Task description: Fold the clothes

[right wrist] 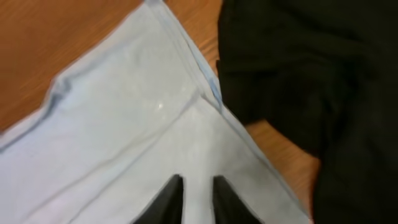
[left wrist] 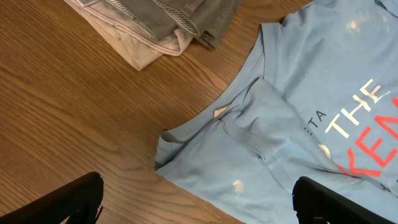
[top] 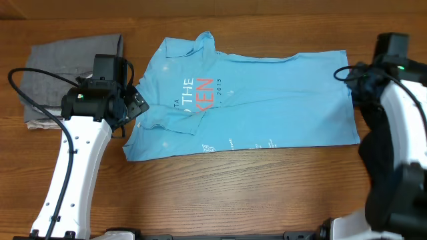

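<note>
On the T-shirt [top: 267, 100], a fold hides part of the lettering, and print along one long side is too small to read. The black garment [right wrist: 311, 74] runs off the blurred right wrist view.

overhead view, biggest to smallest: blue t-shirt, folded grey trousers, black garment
1. light blue T-shirt, spread flat
2. folded grey trousers
Unranked: black garment, mostly hidden by the right arm in that view.

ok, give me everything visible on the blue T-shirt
The light blue T-shirt looks like soft cotton: short sleeves, white and red-orange lettering. It lies spread flat, lightly wrinkled, on the wooden table, collar beside the open left gripper. At the hem, one corner meets a black garment, and the right gripper sits over the cloth, jaws barely parted.
</note>
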Motion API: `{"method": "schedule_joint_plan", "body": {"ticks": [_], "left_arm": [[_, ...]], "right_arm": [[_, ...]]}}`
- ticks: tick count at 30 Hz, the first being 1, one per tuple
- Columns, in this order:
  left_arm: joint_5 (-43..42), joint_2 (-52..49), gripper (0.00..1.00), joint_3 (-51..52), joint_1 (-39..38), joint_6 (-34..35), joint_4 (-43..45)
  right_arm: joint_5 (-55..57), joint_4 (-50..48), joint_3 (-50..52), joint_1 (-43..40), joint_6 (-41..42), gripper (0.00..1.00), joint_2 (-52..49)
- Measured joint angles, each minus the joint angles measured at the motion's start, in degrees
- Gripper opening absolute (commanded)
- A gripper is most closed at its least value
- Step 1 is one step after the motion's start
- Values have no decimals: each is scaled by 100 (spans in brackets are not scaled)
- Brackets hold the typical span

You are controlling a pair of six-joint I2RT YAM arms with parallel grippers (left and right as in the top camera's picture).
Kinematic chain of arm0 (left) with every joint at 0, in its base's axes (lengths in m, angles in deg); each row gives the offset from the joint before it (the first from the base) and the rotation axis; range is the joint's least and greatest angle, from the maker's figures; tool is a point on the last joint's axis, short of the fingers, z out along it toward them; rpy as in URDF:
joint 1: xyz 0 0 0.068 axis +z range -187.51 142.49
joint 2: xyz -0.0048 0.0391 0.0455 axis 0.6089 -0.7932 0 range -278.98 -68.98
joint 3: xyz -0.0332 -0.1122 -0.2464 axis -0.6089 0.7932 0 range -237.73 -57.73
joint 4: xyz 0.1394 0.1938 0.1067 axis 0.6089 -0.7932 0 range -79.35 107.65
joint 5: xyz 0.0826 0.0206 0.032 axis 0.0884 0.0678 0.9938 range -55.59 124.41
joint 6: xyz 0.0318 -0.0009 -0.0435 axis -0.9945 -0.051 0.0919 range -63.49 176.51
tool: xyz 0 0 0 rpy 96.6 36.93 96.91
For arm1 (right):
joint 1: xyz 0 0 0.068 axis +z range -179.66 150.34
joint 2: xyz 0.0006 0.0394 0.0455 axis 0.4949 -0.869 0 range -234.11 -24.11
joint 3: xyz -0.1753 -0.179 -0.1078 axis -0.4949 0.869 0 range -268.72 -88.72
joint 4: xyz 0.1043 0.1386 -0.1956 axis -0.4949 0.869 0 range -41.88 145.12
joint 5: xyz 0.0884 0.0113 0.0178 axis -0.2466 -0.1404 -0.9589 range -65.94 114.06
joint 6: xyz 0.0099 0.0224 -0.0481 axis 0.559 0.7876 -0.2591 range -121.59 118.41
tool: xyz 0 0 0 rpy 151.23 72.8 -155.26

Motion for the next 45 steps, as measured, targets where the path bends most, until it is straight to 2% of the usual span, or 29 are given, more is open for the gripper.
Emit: {"method": "schedule_joint_plan", "body": {"ticks": [3,7,17,26,33,36,40,45], "left_arm": [[0,0,100,0,0,0,0],[0,0,100,2,0,0,2],[2,0,100,2,0,0,2],[0,0,100,2,0,0,0],[0,0,100,2,0,0,0],[0,-2,100,2,0,0,0],[0,-2,100,2,0,-2,0],[2,0,100,2,0,-2,0]], "right_arm": [[-4,715,-20,-28,249,4,236],[-11,745,426,-68,413,4,212],[-42,-835,2317,-236,739,4,138],[-201,-1834,3195,-636,769,4,114],[-461,-1974,3311,-636,592,4,72],[-525,-1709,3274,-636,557,4,72],[-579,-1130,2944,-636,518,4,72],[-584,-1266,2535,-636,490,4,74]]}}
